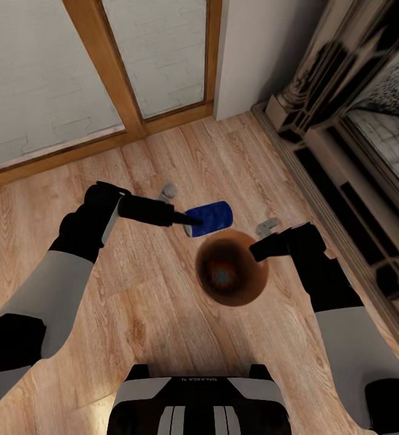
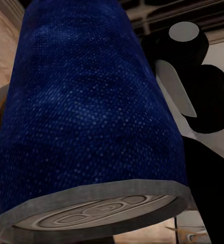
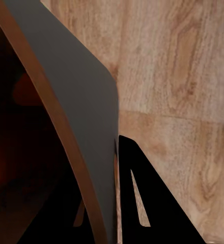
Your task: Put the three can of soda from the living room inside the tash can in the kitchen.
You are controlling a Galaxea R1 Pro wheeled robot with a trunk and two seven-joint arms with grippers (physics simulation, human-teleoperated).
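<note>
— Wood floor [image 1: 163,314] all round in the head view. Where's the bin?

— The bin [image 1: 255,284] stands on the floor just ahead of the robot's base, open mouth up, copper-brown inside. The blue can [image 1: 210,217] lies on its side in the air, just beyond the bin's far rim, held at its end by the left gripper [image 1: 184,221], jaws clamped on it.

— And the right gripper?

— The right gripper [image 1: 261,251] sits at the bin's rim on the fireplace [image 1: 344,121] side. From the head view I cannot tell how its jaws stand. Beyond the bin are the wood-framed glass doors [image 1: 127,90].

— Left wrist view?

— Blue can [image 2: 86,117] close up, grey metal end [image 2: 91,213] toward the camera. Behind it, the black right arm [image 2: 203,91].

— Right wrist view?

— The bin's grey wall [image 3: 76,101] and brown rim run between the black fingers [image 3: 147,203]: one finger outside the wall, against it, the other inside in the dark. The jaws are closed on the bin's wall. Wood floor [image 3: 183,76] lies beside it.
</note>
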